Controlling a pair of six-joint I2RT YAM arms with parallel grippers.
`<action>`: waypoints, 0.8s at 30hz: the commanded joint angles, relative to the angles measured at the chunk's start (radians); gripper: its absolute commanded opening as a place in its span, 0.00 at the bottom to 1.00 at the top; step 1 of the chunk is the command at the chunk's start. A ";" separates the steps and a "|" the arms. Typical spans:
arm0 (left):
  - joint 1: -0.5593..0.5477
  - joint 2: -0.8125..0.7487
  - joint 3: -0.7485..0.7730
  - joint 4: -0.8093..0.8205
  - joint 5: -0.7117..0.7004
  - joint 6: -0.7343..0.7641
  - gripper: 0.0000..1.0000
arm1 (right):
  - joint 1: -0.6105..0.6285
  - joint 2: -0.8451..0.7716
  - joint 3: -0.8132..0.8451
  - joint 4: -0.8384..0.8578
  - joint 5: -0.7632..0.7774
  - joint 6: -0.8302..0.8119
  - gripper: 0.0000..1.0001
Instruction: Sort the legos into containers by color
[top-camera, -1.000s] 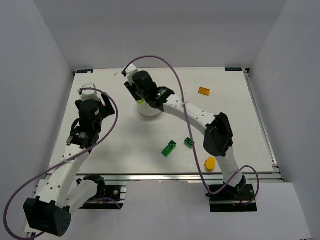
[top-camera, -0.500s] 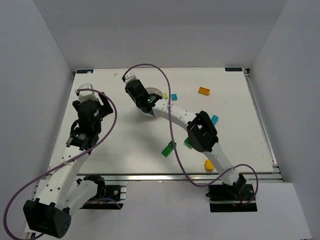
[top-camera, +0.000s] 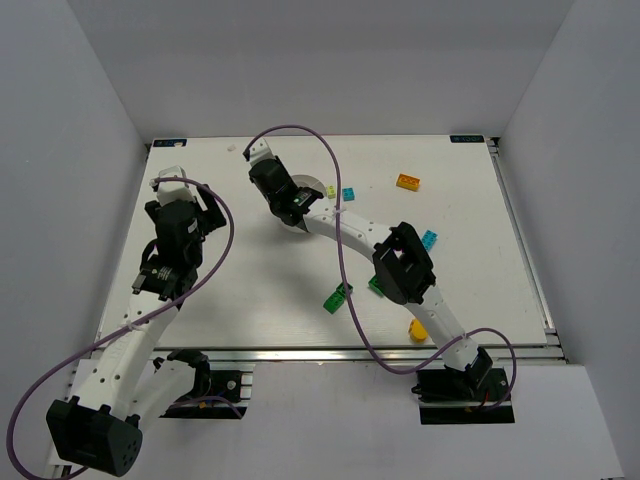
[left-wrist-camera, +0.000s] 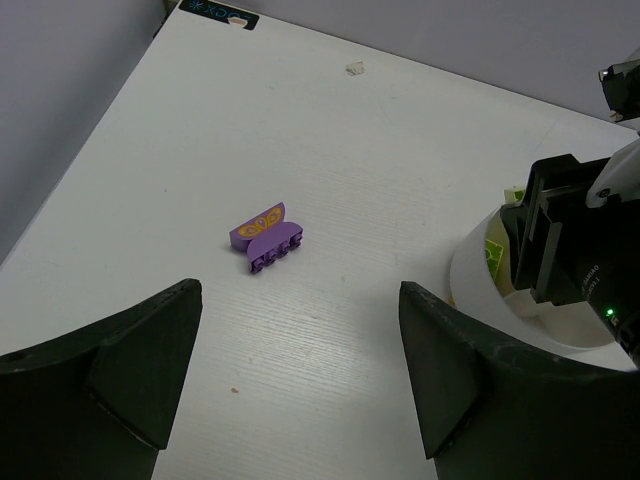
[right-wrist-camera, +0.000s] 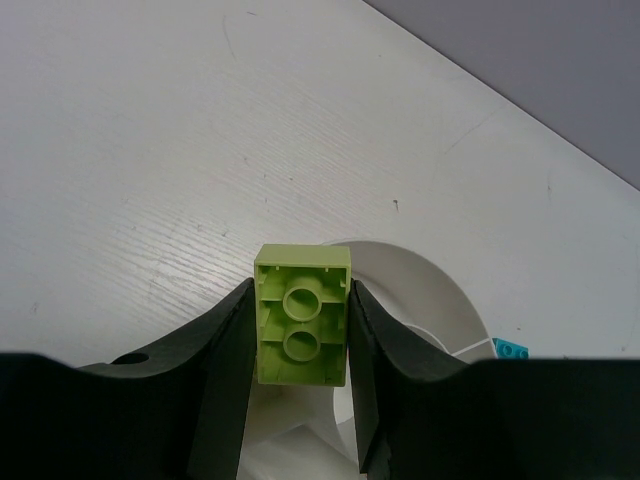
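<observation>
My right gripper (right-wrist-camera: 302, 330) is shut on a lime brick (right-wrist-camera: 302, 315), its hollow underside facing the camera, and holds it above the round white divided dish (right-wrist-camera: 420, 285). In the top view this gripper (top-camera: 280, 200) hovers over the dish (top-camera: 312, 186). My left gripper (left-wrist-camera: 300, 370) is open and empty well above the table. A purple brick with an orange butterfly print (left-wrist-camera: 266, 238) lies ahead of it, with the dish (left-wrist-camera: 478, 285) to its right. The purple brick is hidden in the top view, where the left gripper (top-camera: 200, 205) is left of the dish.
Loose bricks lie right of the dish: lime (top-camera: 331, 191), cyan (top-camera: 348, 194), orange (top-camera: 407, 181), another cyan (top-camera: 429, 238). Bright green (top-camera: 338, 297) and dark green (top-camera: 375, 285) bricks lie near the right forearm. A yellow object (top-camera: 418, 330) sits by the front edge.
The right arm has shifted left over the dish with the lime brick, its elbow swinging left and uncovering the lime and cyan bricks. The left arm has barely moved.
</observation>
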 joint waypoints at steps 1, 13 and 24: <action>0.001 -0.015 -0.003 0.013 0.003 -0.006 0.89 | 0.001 0.008 0.024 0.046 0.019 -0.002 0.10; 0.001 -0.016 -0.003 0.013 0.003 -0.008 0.89 | 0.000 0.008 0.004 0.024 -0.007 0.018 0.22; 0.001 -0.018 -0.004 0.013 0.000 -0.008 0.89 | 0.000 0.008 -0.008 0.021 -0.005 0.021 0.32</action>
